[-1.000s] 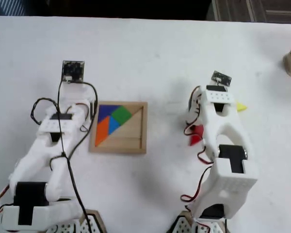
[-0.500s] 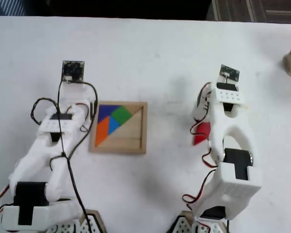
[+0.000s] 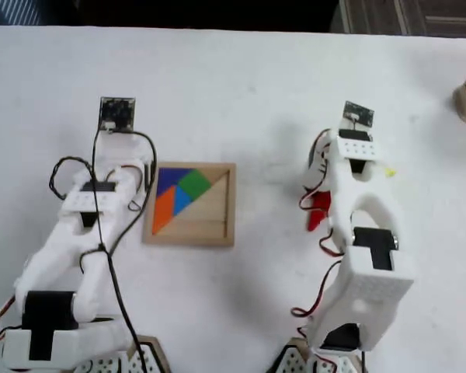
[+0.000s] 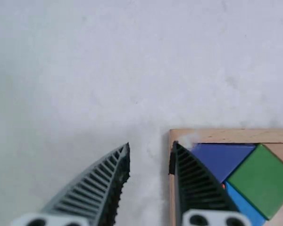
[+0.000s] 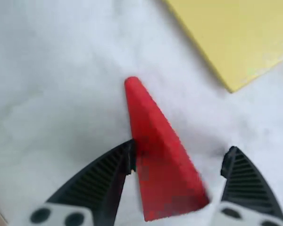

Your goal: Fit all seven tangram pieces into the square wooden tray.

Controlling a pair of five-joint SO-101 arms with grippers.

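Your right jaws swung out sideways and came back within the last second. They are now released and straddle the red piece. It is tipped up on its edge between them, up against one jaw and clear of the other. The yellow piece sits beyond the jaw tips, off to one side. Your left jaws haven't moved: released, one tip over the tray corner, the other outside it. The tray fill is unchanged, with four coloured pieces in by the look. You seem lined up on red. Nothing is grasped yet, so closing looks like the next step.
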